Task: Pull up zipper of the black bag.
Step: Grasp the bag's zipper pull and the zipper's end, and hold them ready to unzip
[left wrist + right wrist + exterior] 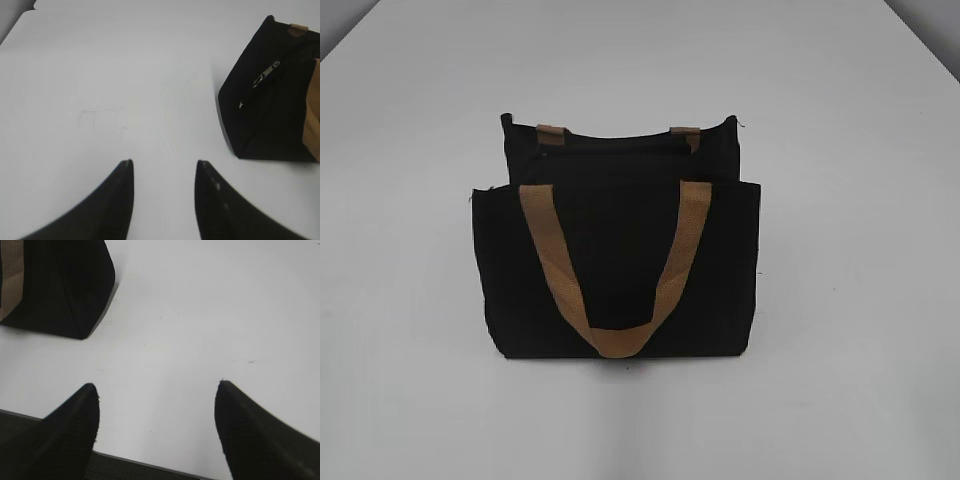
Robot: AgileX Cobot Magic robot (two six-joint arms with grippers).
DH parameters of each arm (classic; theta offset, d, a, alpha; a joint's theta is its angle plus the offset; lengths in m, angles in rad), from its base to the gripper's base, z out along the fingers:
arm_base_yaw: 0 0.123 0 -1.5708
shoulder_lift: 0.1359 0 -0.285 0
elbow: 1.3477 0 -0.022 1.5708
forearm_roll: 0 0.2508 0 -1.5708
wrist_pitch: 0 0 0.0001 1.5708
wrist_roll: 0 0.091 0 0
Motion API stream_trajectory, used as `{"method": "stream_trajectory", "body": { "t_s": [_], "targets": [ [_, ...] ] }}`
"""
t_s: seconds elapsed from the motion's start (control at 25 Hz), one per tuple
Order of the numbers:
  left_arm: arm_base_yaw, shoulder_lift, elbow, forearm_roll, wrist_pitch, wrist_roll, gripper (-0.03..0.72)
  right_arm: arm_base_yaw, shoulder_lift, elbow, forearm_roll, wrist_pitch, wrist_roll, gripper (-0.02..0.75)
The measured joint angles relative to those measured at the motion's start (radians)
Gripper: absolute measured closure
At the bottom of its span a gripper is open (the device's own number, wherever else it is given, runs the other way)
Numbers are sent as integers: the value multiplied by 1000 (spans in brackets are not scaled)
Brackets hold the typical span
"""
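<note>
The black bag (620,260) stands upright on the white table (410,300), its front tan handle (610,270) hanging down over the front panel. The zipper (266,74) runs along the bag's top edge, its small metal pull tab lying near the bag's left end. The left gripper (164,167) hovers over bare table to the left of the bag, jaws spread and empty. The right gripper (157,390) sits to the right of the bag, near the table's front edge, jaws wide apart and holding nothing.
</note>
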Motion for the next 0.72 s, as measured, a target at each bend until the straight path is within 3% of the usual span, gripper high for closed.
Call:
{"method": "stream_trajectory", "body": {
  "t_s": [0.72],
  "targets": [
    [0,0,0,0,0,0,379,0,0,0,0,0,0,181]
  ]
}}
